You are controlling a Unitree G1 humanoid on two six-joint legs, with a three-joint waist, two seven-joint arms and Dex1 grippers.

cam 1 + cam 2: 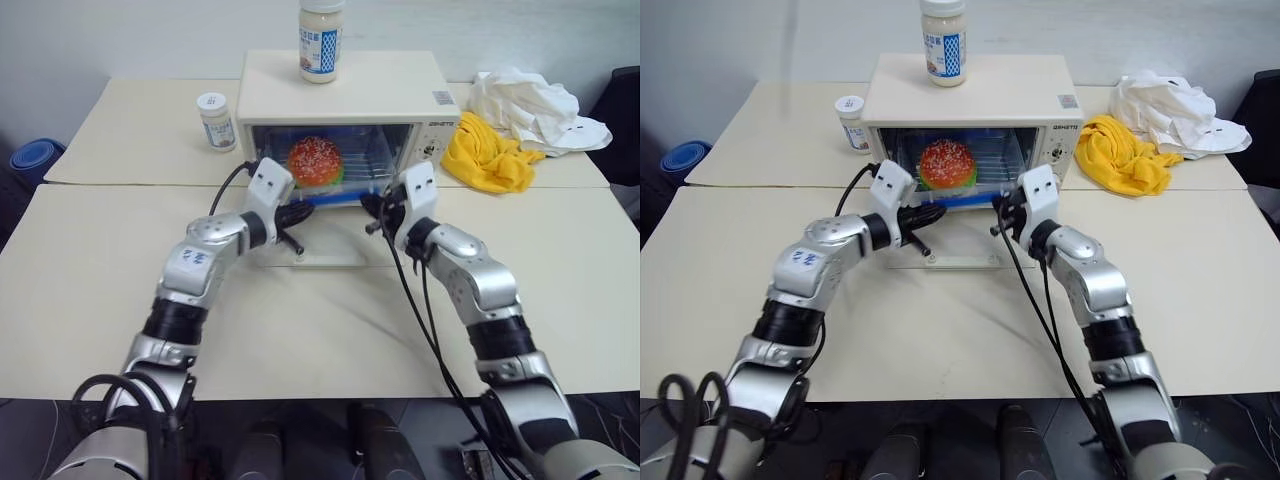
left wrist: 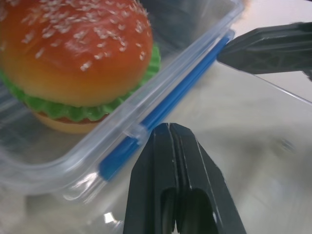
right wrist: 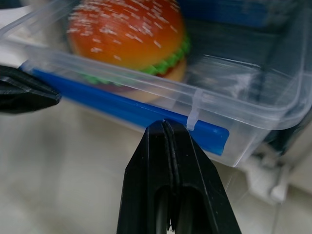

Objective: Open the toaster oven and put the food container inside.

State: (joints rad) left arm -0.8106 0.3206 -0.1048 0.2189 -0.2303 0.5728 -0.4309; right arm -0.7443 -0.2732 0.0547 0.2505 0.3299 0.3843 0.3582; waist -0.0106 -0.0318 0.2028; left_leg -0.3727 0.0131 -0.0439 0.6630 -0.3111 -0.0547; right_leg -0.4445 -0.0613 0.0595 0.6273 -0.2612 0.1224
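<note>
The cream-white toaster oven [image 1: 345,95] stands at the far middle of the table with its glass door [image 1: 322,248] dropped flat toward me. The food container [image 2: 122,114], clear with a blue clip strip along its near side, sits in the oven's mouth, with a sesame-bun burger [image 1: 316,160] inside it. My left gripper [image 1: 305,212] is shut, its tip right at the near blue strip on the left. Over the open door on the right, my right gripper [image 1: 368,206] is also shut, with its tip [image 3: 165,125] at the same strip. Neither gripper holds anything.
A large white-lidded jar [image 1: 321,38] stands on top of the oven, and a small jar [image 1: 216,121] stands beside its left wall. A yellow cloth [image 1: 487,152] and a white cloth [image 1: 530,108] lie to the oven's right. Black cables trail from both wrists.
</note>
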